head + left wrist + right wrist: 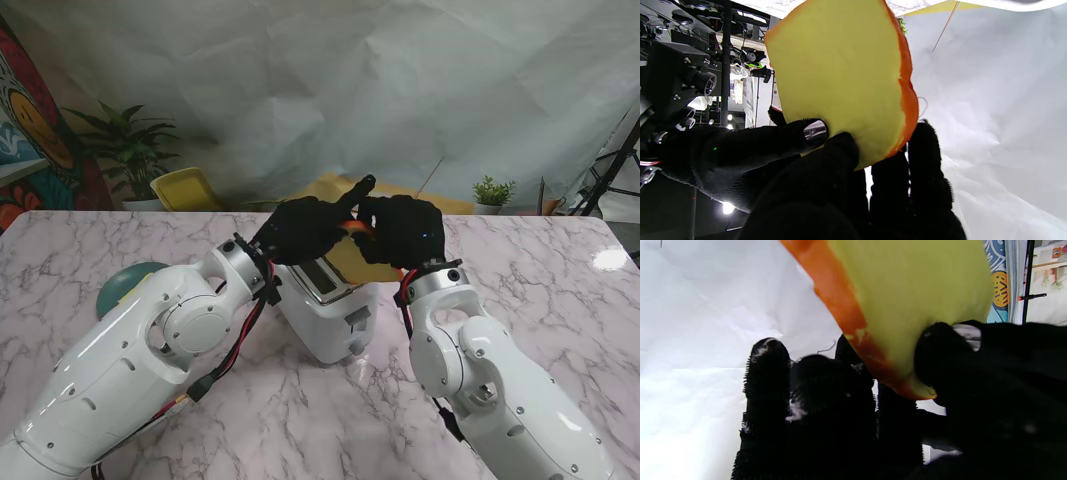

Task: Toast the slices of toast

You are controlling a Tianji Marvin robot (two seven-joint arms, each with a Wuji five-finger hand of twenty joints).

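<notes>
The left hand (305, 228), in a black glove, is closed on a toast slice (357, 226): in its wrist view the thumb tip (813, 130) presses the pale yellow face of the slice (840, 76) while the other fingers lie behind it along the orange crust. The right hand (400, 230), also gloved in black, grips the same slice from the other side; its wrist view shows the thumb (940, 350) on the yellow face (913, 290) and the fingers (768, 366) behind the crust edge. In the stand's view the two hands meet in the middle of the scene, with the slice's orange crust edge showing between them, much of its yellow face showing below them, and one left finger pointing up and away.

The hands hold the slice in the air above the toaster (325, 305), a white box with a shiny metal top that stands on the marble bench (540, 270) between the two forearms. The slice does not touch the toaster.

On the left side of the bench, partly hidden by the left arm, lies a teal round object (125, 283). Beyond the far edge of the bench stand a yellow chair (185, 190), a large potted plant (125, 150) on the left and a small potted plant (492, 193) on the right, before a white sheet backdrop.
</notes>
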